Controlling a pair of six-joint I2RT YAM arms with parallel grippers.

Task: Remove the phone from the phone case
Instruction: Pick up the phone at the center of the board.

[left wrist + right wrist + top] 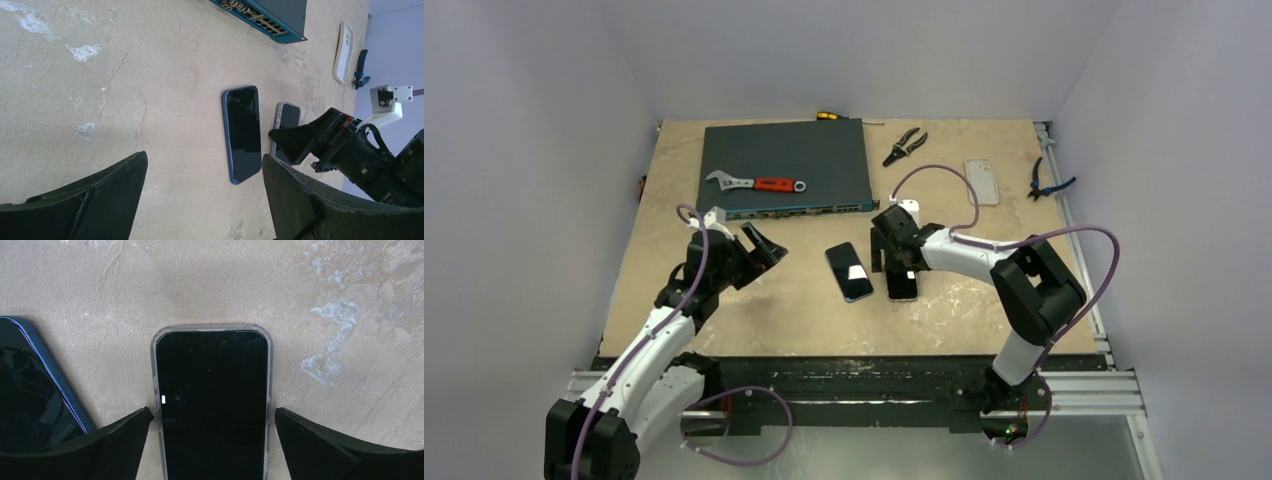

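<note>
Clear case (211, 328) holds the phone (212, 390), flat at the middle of the surface (964, 320) beside a blue phone (849, 271); my right gripper (212, 412) straddles it, spread wide. My left gripper (205, 160) hangs spread too, toward the left edge.

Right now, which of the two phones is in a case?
The phone straddled by the right hand, rimmed by a clear case; the blue phone beside it is bare.

phone (212, 405) glass showing glossy, smooth black, clear plastic case (154, 375) gleaming around its rim, desk (210, 280) looking matt, rough, stone-like, blue phone (242, 135) screen reflecting glossily, wrench (754, 183) showing bare metal
</note>
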